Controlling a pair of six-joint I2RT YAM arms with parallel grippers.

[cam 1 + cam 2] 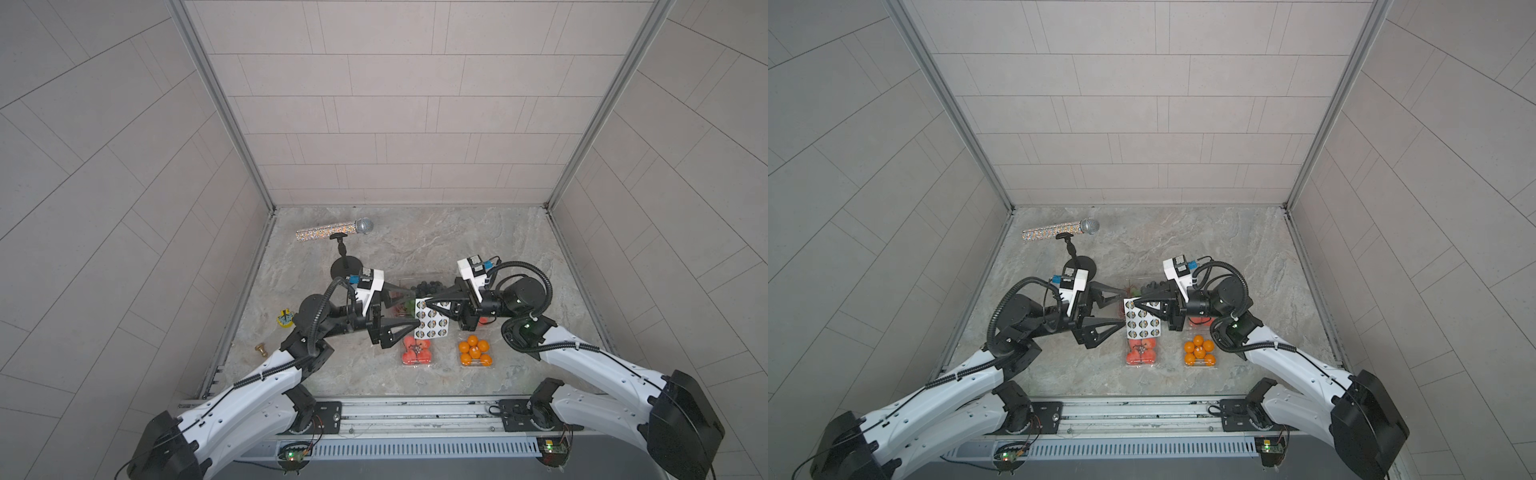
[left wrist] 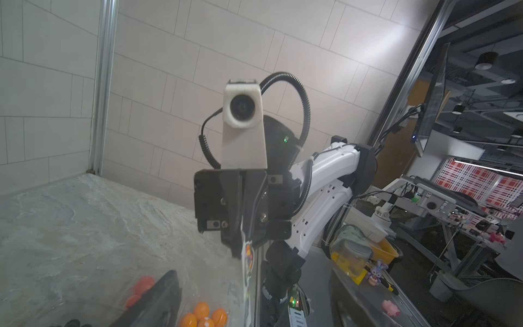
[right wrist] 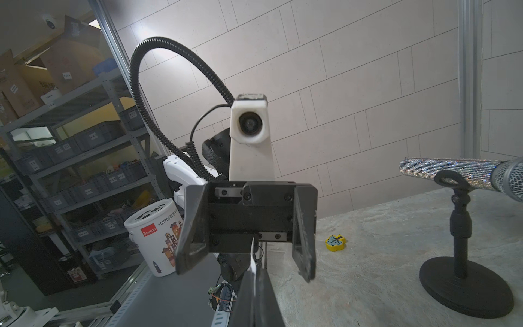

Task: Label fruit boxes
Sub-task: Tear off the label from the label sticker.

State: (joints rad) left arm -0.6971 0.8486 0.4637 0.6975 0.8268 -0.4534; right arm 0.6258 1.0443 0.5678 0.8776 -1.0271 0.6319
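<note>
The right fingers [image 1: 444,295] are clenched on the sticker sheet [image 1: 432,322]; the left fingers [image 1: 409,328] are spread at its edge. The orange box [image 1: 475,353] and red fruit box [image 1: 417,351] are set on the counter [image 1: 415,241] nearby.

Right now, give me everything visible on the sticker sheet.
The sticker sheet is a thin white paper rectangle with rows of round dark stickers, face to the front and roughly upright, raised above the table. The right gripper, jaws shut, pinches its right side. The left gripper has jaws open astride its left edge.
</note>
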